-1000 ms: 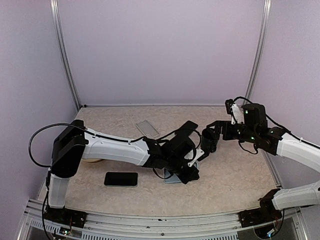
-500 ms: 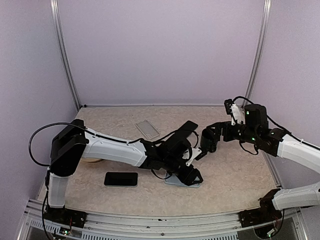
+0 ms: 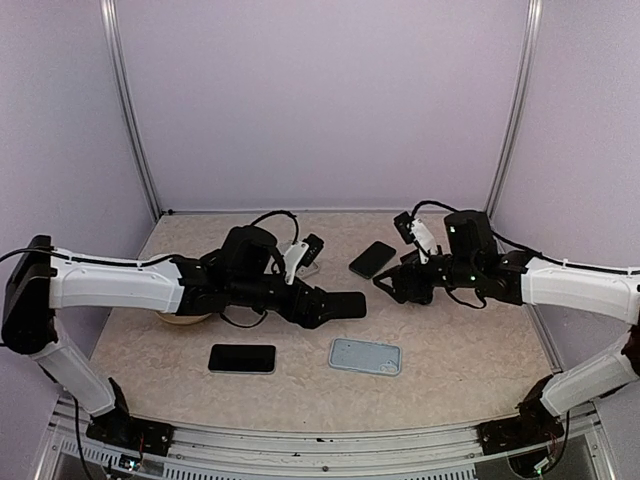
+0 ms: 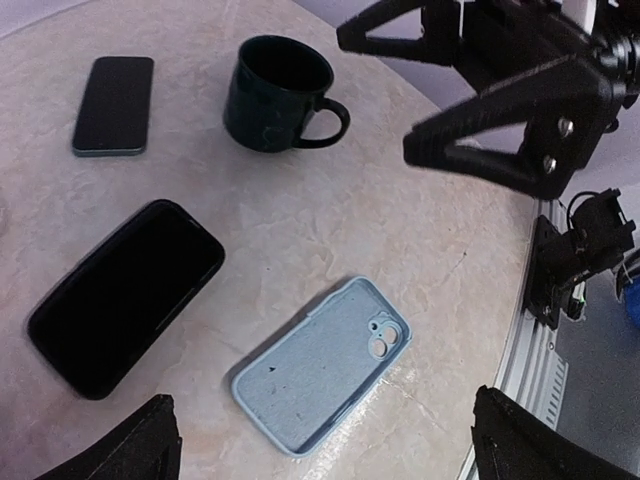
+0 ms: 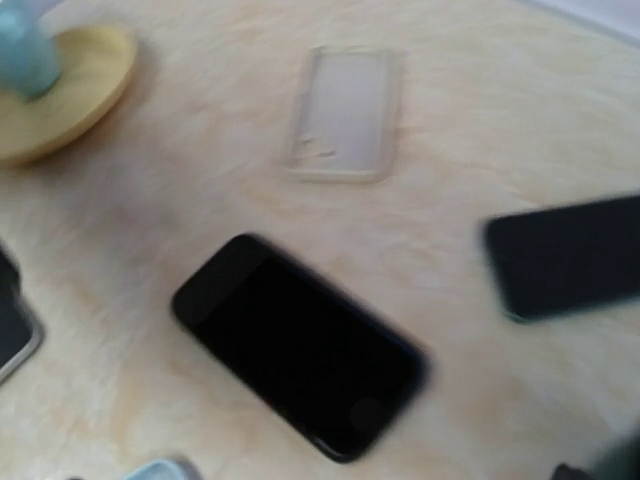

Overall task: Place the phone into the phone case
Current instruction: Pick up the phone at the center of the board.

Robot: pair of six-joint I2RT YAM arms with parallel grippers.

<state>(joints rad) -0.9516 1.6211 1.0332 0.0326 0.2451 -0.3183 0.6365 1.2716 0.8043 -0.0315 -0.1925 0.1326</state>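
Note:
The light-blue phone case (image 3: 365,356) (image 4: 325,365) lies open side up on the table, with nothing touching it. A black phone (image 3: 338,304) (image 4: 125,295) (image 5: 300,345) lies just behind it, a second (image 3: 242,358) at the front left, and a third (image 3: 372,259) (image 4: 113,105) (image 5: 565,255) further back. My left gripper (image 3: 305,282) (image 4: 322,420) hangs open above the table, left of the case, its fingertips (image 4: 150,440) wide apart and empty. My right gripper (image 3: 388,285) (image 4: 375,97) is open and empty, near the third phone.
A dark mug (image 4: 280,95) stands beside the right gripper. A clear case (image 3: 297,262) (image 5: 345,115) lies at the back. A yellow plate (image 3: 185,318) (image 5: 70,90) holding a teal object sits under the left arm. The table's front edge (image 4: 520,330) is close to the blue case.
My left gripper opened, let the light-blue case go flat on the table, and drew back to the left. The right arm swung left toward the middle.

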